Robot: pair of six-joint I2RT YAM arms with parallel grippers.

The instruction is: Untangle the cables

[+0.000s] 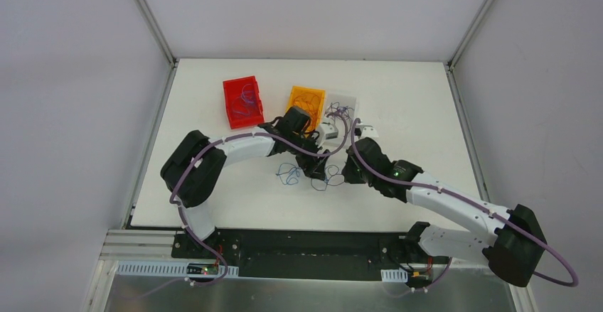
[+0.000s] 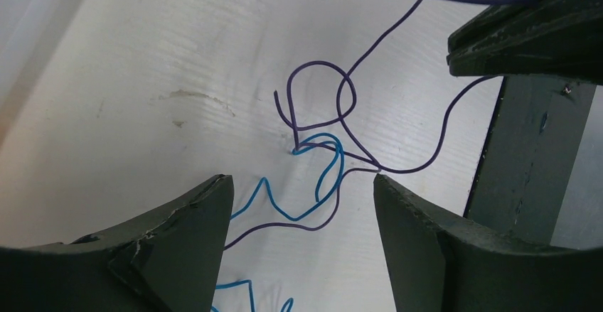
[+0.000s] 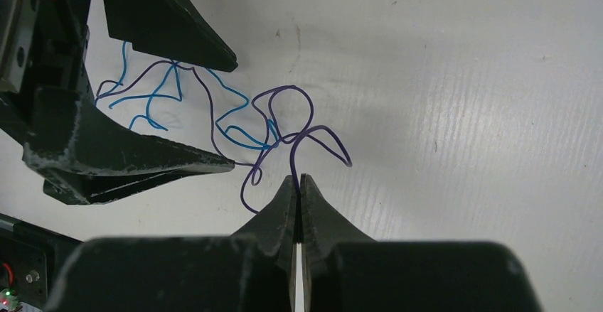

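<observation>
Right gripper (image 3: pixel 299 181) clamped on purple wire (image 3: pixel 294 157), anchoring it; left gripper (image 2: pixel 302 178) wide open, empty, straddling blue wire (image 2: pixel 341 159) crossing, likely to pull strands apart. Cables (image 1: pixel 288 175) mid-frame on table (image 1: pixel 427 113)

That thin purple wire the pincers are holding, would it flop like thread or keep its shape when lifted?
Probably springy rather than limp: the purple wire keeps open loops on the table. It looks very light, so the shut right gripper should lift it easily. It crosses the blue wire, so that may drag along.
</observation>
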